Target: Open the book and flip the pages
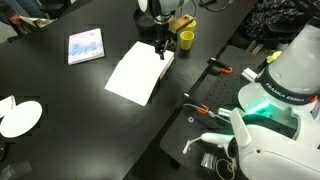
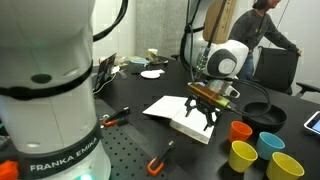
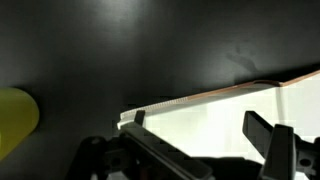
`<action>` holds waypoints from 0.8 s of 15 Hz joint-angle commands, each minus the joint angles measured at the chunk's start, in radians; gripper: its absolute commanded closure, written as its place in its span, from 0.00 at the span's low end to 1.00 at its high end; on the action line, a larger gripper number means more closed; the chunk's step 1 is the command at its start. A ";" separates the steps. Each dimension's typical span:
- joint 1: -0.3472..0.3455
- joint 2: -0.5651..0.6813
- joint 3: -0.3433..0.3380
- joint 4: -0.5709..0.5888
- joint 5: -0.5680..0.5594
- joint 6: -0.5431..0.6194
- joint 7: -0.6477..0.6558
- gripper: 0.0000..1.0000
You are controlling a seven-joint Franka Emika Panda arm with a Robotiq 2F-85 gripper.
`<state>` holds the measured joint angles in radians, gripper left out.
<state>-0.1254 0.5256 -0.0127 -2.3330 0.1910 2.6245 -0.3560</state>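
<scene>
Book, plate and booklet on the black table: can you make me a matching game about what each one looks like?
Things:
1. book
2. plate
3. booklet

Looks:
A. blue and pink, lying flat
B. open, white page showing, by the robot's fingers
C. round and white

Pairs: 1-B, 2-C, 3-A

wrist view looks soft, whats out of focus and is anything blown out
Wrist view: gripper and yellow cup are blurred, the book edge sharper, its white page washed out. In an exterior view the page is equally featureless.
</scene>
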 commanded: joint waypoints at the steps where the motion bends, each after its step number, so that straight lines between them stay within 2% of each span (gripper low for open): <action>1: -0.056 0.039 0.009 0.037 -0.029 0.026 0.024 0.00; 6: -0.148 0.085 0.045 0.097 -0.003 0.030 -0.018 0.00; 9: -0.238 0.120 0.106 0.146 0.045 0.010 -0.075 0.00; 12: -0.294 0.162 0.149 0.186 0.076 -0.001 -0.112 0.00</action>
<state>-0.3610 0.6407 0.0873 -2.1994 0.2290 2.6385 -0.4168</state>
